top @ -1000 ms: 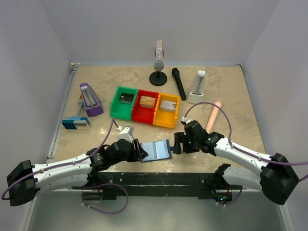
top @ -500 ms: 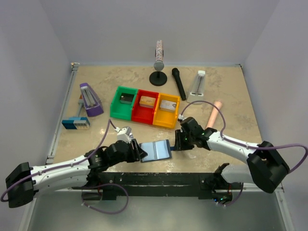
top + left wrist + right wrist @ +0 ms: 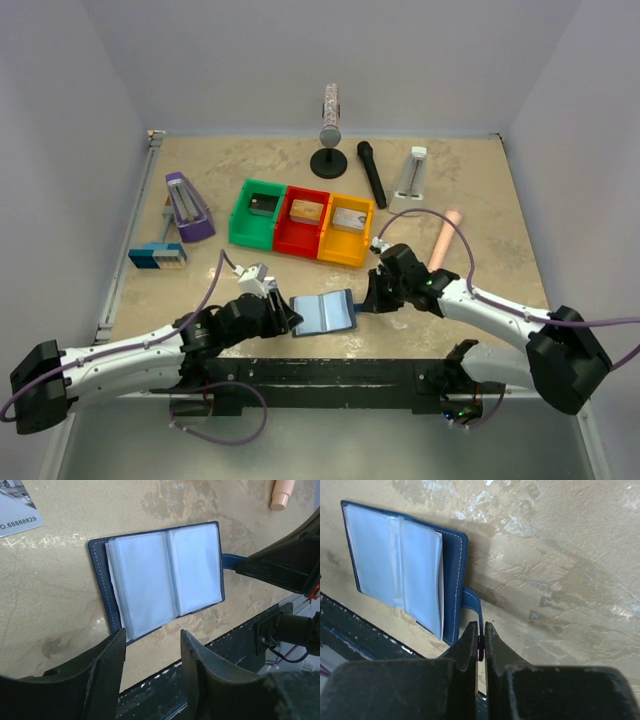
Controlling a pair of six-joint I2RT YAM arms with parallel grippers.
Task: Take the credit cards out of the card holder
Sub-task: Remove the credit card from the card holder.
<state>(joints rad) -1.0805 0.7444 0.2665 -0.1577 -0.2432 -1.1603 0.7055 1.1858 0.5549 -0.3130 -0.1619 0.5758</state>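
The card holder (image 3: 323,312) lies open on the table near the front edge, its pale blue-grey sleeves (image 3: 165,575) facing up. A blue strap (image 3: 472,602) juts from its right side, and my right gripper (image 3: 481,625) is shut on that strap's end. From above, the right gripper (image 3: 366,300) sits just right of the holder. My left gripper (image 3: 152,632) stands open with nothing between its fingers, just off the holder's left end (image 3: 285,318). One pale credit card (image 3: 15,510) with printed digits lies on the table beyond the holder, partly out of frame.
Green (image 3: 258,212), red (image 3: 305,222) and yellow (image 3: 348,228) bins holding small boxes stand behind the holder. A purple object (image 3: 186,207) and a blue-and-white block (image 3: 157,255) lie left. A black microphone (image 3: 372,172), a stand (image 3: 330,160) and a pink tube (image 3: 443,240) lie behind and to the right.
My right gripper has gone from open to shut on the holder's strap. The left arm has shifted only slightly and the holder has stayed put.
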